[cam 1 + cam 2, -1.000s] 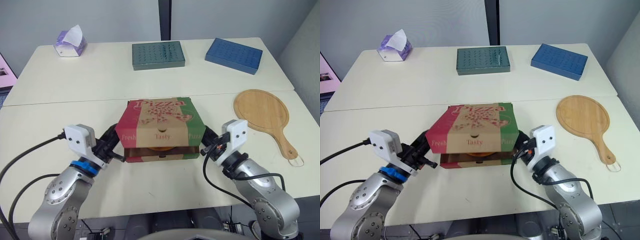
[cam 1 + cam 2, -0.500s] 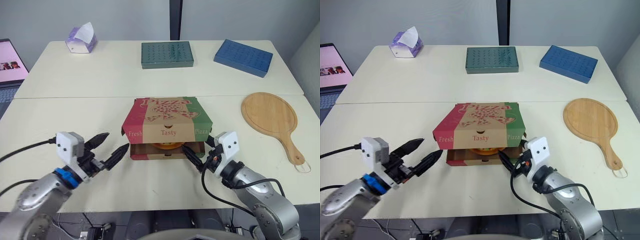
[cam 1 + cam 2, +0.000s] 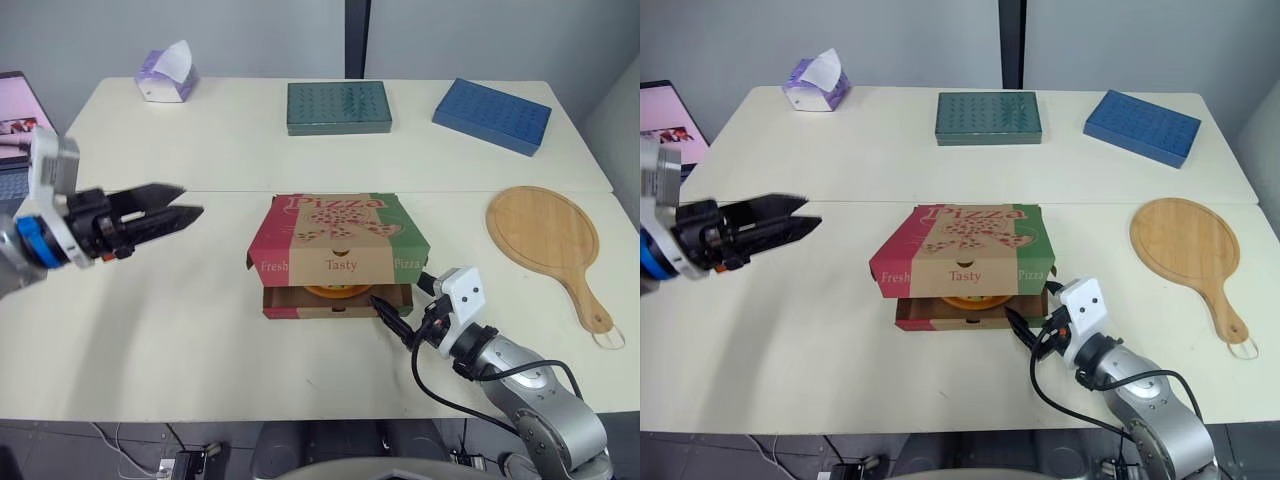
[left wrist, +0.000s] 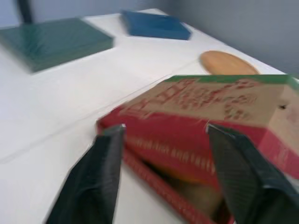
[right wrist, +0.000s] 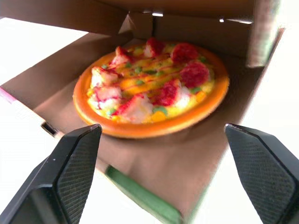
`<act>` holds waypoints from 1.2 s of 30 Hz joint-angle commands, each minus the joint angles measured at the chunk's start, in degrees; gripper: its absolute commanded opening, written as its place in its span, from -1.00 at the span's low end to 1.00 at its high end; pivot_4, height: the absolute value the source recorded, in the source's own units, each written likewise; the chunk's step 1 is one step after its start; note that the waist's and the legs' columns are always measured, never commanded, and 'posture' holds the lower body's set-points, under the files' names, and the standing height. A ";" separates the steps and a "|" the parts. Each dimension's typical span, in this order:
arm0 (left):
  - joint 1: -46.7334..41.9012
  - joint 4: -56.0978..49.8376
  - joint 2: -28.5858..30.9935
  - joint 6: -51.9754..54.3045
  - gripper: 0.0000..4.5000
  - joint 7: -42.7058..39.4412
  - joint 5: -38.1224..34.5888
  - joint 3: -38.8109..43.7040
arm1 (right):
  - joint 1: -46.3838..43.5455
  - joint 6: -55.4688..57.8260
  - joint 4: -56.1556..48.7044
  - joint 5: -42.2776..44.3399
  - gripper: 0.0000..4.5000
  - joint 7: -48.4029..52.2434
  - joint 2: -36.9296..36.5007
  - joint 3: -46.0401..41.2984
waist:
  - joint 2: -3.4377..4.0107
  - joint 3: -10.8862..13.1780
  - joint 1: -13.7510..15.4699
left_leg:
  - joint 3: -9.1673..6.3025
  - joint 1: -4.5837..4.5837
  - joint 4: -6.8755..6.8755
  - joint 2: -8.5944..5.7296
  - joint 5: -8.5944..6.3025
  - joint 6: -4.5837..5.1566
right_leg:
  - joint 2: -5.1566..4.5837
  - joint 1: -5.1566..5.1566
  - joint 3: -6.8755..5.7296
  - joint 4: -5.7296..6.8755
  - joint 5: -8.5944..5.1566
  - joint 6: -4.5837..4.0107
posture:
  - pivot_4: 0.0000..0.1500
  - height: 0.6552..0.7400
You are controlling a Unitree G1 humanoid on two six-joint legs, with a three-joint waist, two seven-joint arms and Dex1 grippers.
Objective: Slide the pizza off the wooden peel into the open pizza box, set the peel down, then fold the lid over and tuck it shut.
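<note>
Left fingers (image 3: 150,192) apart, empty; right fingers (image 3: 386,306) wide apart, empty, beside pizza box (image 3: 340,235) front.

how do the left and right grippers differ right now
The left gripper hangs above the table, well off to the left of the pizza box; the right gripper sits low at the box's front right corner. The left one faces the box's side from a distance; the right one faces the gap under the lid, onto the pizza. Both are open and empty.
</note>
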 commanded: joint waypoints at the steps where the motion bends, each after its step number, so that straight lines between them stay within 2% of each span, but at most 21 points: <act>1: -8.67 0.97 -0.94 -0.81 -0.26 -4.61 4.13 -7.93 | 0.56 -1.53 -1.78 2.00 1.00 2.64 -1.59 -3.39 | 0.00 0.01 -0.13 | 0.01 -0.01 0.00 0.02 0.00 0.00 | 0.02 -0.02 0.01 0.00 0.00 0.00 | 1.00 1.00; 3: -13.34 1.45 -2.40 0.08 -0.58 -6.55 5.94 -12.35 | 0.86 -1.15 -2.12 3.72 1.00 4.09 -2.52 -5.65 | 0.01 0.02 -0.45 | 0.02 -0.01 0.00 0.03 0.00 0.00 | 0.04 -0.03 0.02 0.03 0.00 0.00 | 1.00 1.00; 6: -18.41 2.32 -4.42 1.20 -1.00 -9.64 8.51 -17.79 | 1.83 -0.68 -1.82 6.57 0.72 7.49 -5.21 -9.68 | 0.02 0.05 -0.80 | 0.01 -0.02 0.01 0.05 0.00 0.01 | 0.08 -0.03 0.04 0.05 0.00 0.00 | 1.00 1.00; 11: -22.73 5.37 -6.38 -1.19 -1.00 -15.40 15.06 -25.19 | -0.87 -2.11 3.10 7.44 -0.09 13.63 -12.57 -16.15 | 0.00 0.09 -1.14 | 0.02 -0.04 0.05 0.05 0.00 0.02 | 0.10 -0.01 0.07 0.05 0.00 0.00 | 1.00 1.00; 16: -24.44 8.60 -9.41 -4.07 -1.00 -16.39 19.78 -26.43 | -8.87 -4.21 9.60 5.38 -0.92 17.60 -18.08 -16.29 | -0.01 0.15 -1.18 | 0.01 -0.05 0.10 0.05 0.01 0.03 | 0.11 -0.01 0.07 0.08 0.00 0.00 | 1.00 1.00; 17: -24.63 8.99 -9.87 -4.22 -1.00 -16.46 20.30 -26.28 | -10.32 -4.39 10.21 5.23 -0.98 18.20 -18.37 -15.52 | -0.01 0.15 -1.17 | 0.00 -0.05 0.09 0.05 0.01 0.03 | 0.11 -0.01 0.06 0.08 0.00 0.00 | 1.00 1.00; 24: -26.16 10.72 -11.47 -4.96 -1.00 -17.49 23.35 -26.24 | -19.03 -4.22 11.39 5.63 -0.98 20.52 -16.61 -10.17 | -0.01 0.17 -1.18 | -0.11 -0.18 0.10 0.01 0.02 0.03 | 0.12 -0.03 0.07 0.06 0.00 0.00 | 1.00 1.00; 36: -27.39 11.58 -14.57 -5.18 -1.00 -19.28 27.01 -27.40 | -23.05 -1.74 9.01 9.20 -0.98 23.97 -15.83 -7.19 | -0.01 0.18 -1.19 | -0.14 -0.19 0.16 0.02 0.02 0.02 | 0.13 -0.02 0.05 0.08 0.00 0.00 | 1.00 1.00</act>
